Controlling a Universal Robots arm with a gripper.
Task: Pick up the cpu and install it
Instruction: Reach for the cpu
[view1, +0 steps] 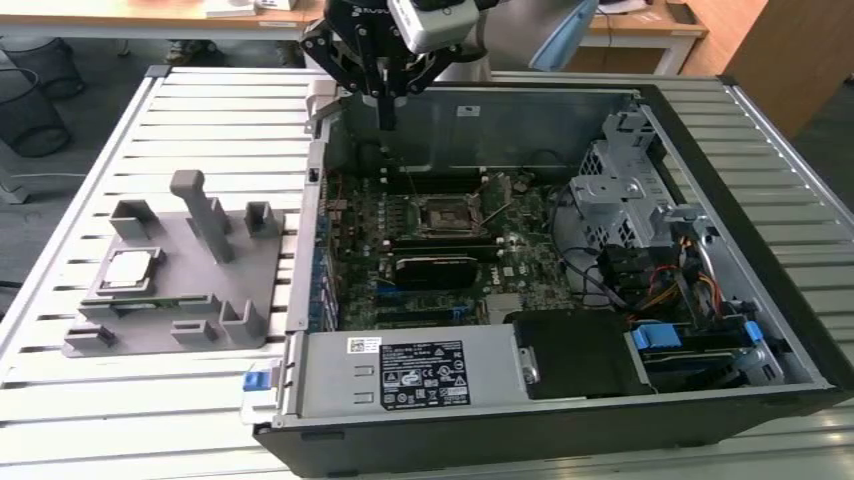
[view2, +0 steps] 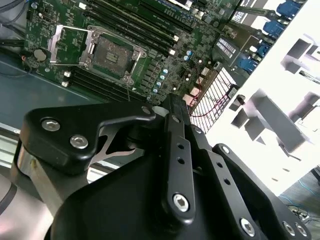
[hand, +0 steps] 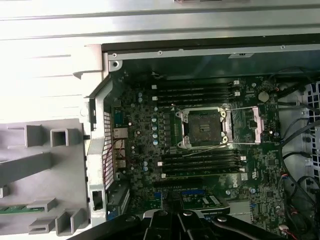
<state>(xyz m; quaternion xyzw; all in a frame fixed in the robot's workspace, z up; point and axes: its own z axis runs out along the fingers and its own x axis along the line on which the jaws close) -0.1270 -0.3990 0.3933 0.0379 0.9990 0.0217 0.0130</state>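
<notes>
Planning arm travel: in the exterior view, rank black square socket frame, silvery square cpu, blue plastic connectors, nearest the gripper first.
1. Black square socket frame, on motherboard, nearest the gripper.
2. Silvery square cpu, on grey holder, exterior view's left.
3. Blue plastic connectors, exterior view's right.

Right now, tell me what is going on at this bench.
A robot arm is working over an open computer case. Its gripper hangs above the case's far wall in the exterior view, with nothing visibly in it. The cpu lies in the grey holder on the table, at the exterior view's left. The socket on the motherboard stands open and empty, so the chip is not yet picked up or installed.
</notes>
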